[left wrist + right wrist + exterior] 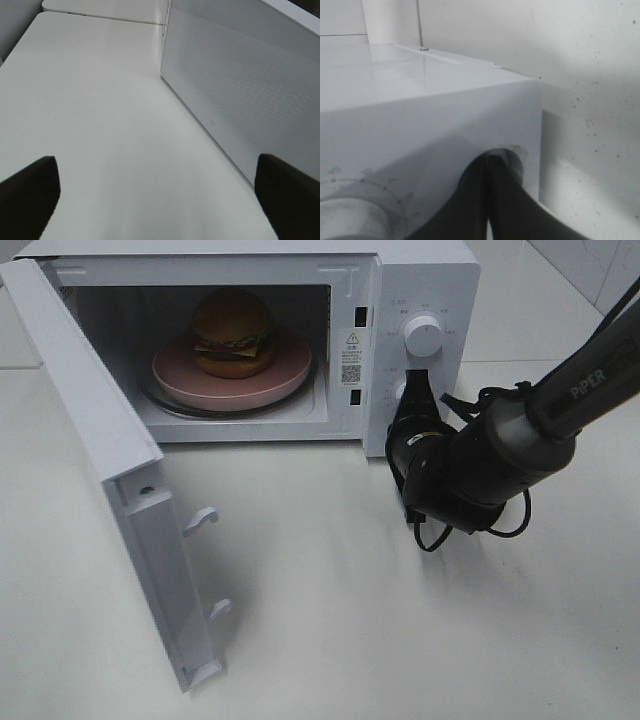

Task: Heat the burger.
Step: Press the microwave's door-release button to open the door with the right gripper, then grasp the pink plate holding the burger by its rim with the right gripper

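Observation:
The burger [233, 332] stands on a pink round plate [232, 378] inside the white microwave [420, 280], on the glass turntable. The microwave door [120, 480] hangs wide open to the left. My right gripper [416, 392] is shut, and its tips touch the lower knob on the control panel, below the upper knob [424, 337]. In the right wrist view the shut fingers [495, 200] meet at that knob [514, 153]. My left gripper [155, 200] is open with nothing between its fingers. It hovers over the table beside the door's outer face [240, 85] and is out of the high view.
The white table [380, 600] surrounds the microwave. The open door juts toward the front left, with latch hooks [205, 518] on its edge. The right arm [560, 410] and its cables reach in from the upper right.

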You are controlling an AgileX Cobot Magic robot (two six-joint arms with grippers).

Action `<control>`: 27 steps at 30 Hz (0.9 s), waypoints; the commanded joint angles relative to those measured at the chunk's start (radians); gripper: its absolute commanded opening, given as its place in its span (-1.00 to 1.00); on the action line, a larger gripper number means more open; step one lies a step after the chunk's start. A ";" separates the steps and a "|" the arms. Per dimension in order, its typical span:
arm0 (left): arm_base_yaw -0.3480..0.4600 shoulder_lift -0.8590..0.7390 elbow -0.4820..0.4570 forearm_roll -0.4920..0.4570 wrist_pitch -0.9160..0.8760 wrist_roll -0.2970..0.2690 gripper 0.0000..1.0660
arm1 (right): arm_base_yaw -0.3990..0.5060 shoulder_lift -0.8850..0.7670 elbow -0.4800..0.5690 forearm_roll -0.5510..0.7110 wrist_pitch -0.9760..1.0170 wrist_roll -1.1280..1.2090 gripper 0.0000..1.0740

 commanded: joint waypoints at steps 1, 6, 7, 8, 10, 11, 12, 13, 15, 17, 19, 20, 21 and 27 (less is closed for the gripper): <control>0.000 -0.007 0.004 -0.004 -0.008 0.001 0.83 | -0.004 -0.048 -0.007 -0.092 -0.137 0.015 -1.00; 0.000 -0.007 0.004 -0.004 -0.008 0.001 0.83 | 0.017 -0.076 0.054 -0.099 -0.092 0.070 -1.00; 0.000 -0.007 0.004 -0.004 -0.008 0.001 0.83 | 0.022 -0.088 0.080 -0.107 -0.075 0.071 -1.00; 0.000 -0.007 0.004 -0.004 -0.008 0.001 0.83 | 0.022 -0.088 0.080 -0.107 -0.075 0.071 -1.00; 0.000 -0.007 0.004 -0.004 -0.008 0.001 0.83 | 0.027 -0.104 0.102 -0.122 -0.044 0.071 -1.00; 0.000 -0.007 0.004 -0.004 -0.008 0.001 0.83 | 0.027 -0.111 0.114 -0.134 -0.023 0.071 -1.00; 0.000 -0.007 0.004 -0.004 -0.008 0.001 0.83 | 0.027 -0.128 0.137 -0.154 0.014 0.072 -1.00; 0.000 -0.007 0.004 -0.004 -0.008 0.001 0.83 | 0.027 -0.128 0.137 -0.154 0.014 0.072 -1.00; 0.000 -0.007 0.004 -0.004 -0.008 0.001 0.83 | 0.027 -0.136 0.151 -0.158 0.031 0.070 -1.00; 0.000 -0.007 0.004 -0.004 -0.008 0.001 0.83 | 0.027 -0.173 0.206 -0.194 0.078 0.067 -1.00; 0.000 -0.007 0.004 -0.004 -0.008 0.001 0.83 | 0.027 -0.182 0.217 -0.207 0.091 0.065 -1.00; 0.000 -0.007 0.004 -0.004 -0.008 0.001 0.83 | 0.027 -0.207 0.241 -0.240 0.125 0.037 -1.00; 0.000 -0.007 0.004 -0.004 -0.008 0.001 0.83 | 0.027 -0.207 0.241 -0.240 0.125 0.037 -1.00; 0.000 -0.007 0.004 -0.004 -0.008 0.001 0.83 | 0.027 -0.286 0.285 -0.282 0.223 -0.144 -1.00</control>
